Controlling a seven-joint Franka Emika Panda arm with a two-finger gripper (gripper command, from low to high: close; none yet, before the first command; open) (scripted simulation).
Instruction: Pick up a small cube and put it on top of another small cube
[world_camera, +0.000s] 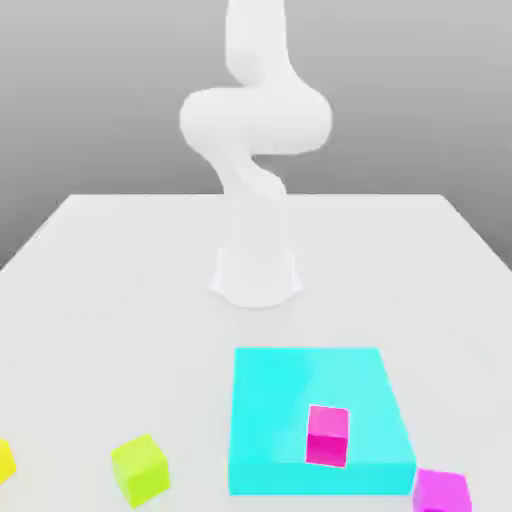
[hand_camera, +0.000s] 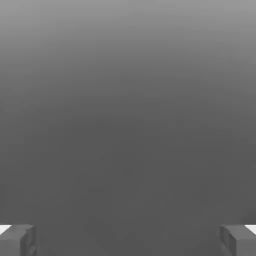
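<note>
The small yellow cube (world_camera: 6, 461) sits at the exterior view's left edge, partly cut off, on the white table (world_camera: 130, 330). To its right in that view, well apart, lies the lime-green cube (world_camera: 141, 470), turned at an angle. Next comes the flat cyan block (world_camera: 290, 380), with a dark pink cube (world_camera: 328, 436) on its top face, and a magenta cube (world_camera: 442, 491) just beside its near corner. Beyond them the white arm (world_camera: 256, 120) rises upright from its base, bent midway. The gripper (hand_camera: 128, 241) is spread wide, nothing between its fingertips.
</note>
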